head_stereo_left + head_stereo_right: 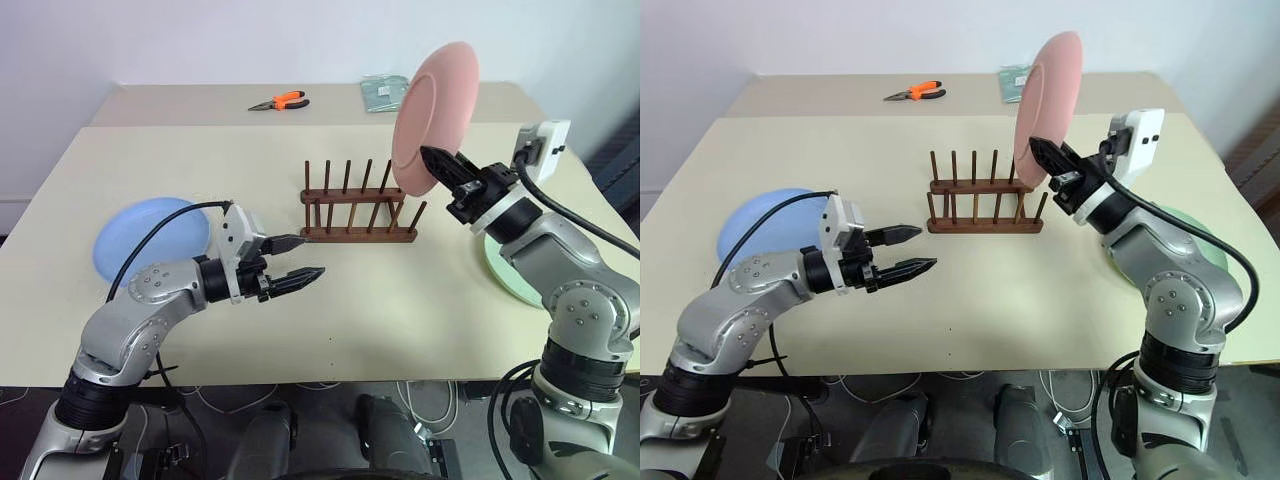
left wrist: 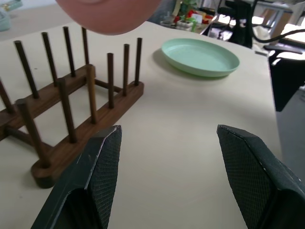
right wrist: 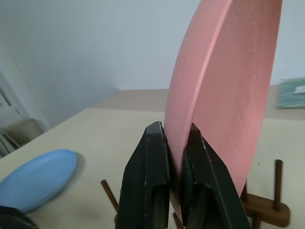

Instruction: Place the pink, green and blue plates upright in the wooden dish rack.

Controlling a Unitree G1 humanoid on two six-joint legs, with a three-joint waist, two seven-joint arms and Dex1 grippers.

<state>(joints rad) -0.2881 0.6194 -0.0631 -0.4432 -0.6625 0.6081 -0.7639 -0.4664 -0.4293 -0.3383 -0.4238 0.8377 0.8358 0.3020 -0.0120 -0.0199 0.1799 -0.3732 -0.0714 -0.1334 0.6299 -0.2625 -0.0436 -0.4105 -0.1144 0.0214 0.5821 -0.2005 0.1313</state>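
Pink plate (image 1: 435,115), pinched upright by right gripper (image 1: 437,163), hangs over wooden dish rack (image 1: 358,212); left gripper (image 1: 300,258) gapes empty.

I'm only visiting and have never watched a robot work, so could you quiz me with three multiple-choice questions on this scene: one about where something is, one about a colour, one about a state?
1. Where is the flat round blue plate?
A. On the beige table, on the robot's left
B. In the rack
C. In a gripper

2. What colour is the plate lying on the table on the robot's right?
A. Blue
B. Pink
C. Pale green

3. How is the round pink plate held?
A. Lying flat on the table
B. Pinched on edge by the right gripper, above the dark-brown wooden dish rack
C. Standing between the pegs

Answers:
1 A: it lies beside the left arm, whose left gripper is open and empty.
2 C: the green plate lies flat there.
3 B: the black fingers clamp its rim; the rack holds no plate.
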